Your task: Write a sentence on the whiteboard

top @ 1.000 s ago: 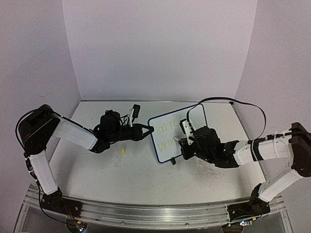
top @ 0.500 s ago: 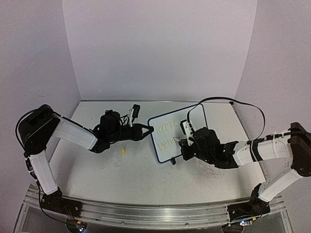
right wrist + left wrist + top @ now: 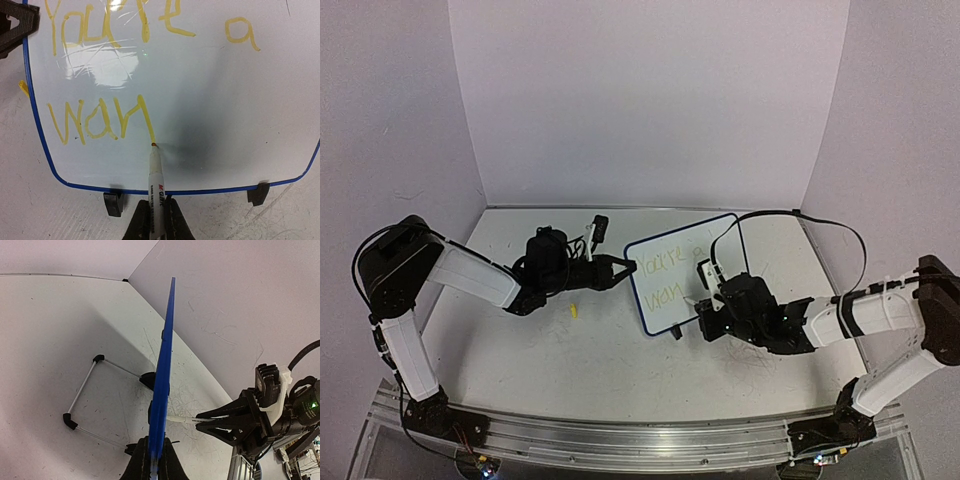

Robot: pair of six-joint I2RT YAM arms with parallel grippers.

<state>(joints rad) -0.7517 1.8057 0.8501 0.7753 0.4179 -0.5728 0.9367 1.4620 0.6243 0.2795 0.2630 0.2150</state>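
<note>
Writing was the step in hand: my right gripper (image 3: 152, 214) was closed tight on the marker (image 3: 156, 185), its tip touching the whiteboard (image 3: 210, 125) at the foot of the last stroke of "wan", the second line of the sentence (image 3: 146, 120). My left gripper (image 3: 152, 467) was clamped on the board's left edge, steadying it upright on the table (image 3: 520, 350) between my arms. Next, I judged, came a lift and a fresh letter to the right, lightly pressed. My right wrist camera showed the letters; the left showed the board edge-on, with its wire stand (image 3: 82, 390) behind.

Right tool (image 3: 702, 305) lower — nearer (marker (image 3: 155, 192) too)
</note>
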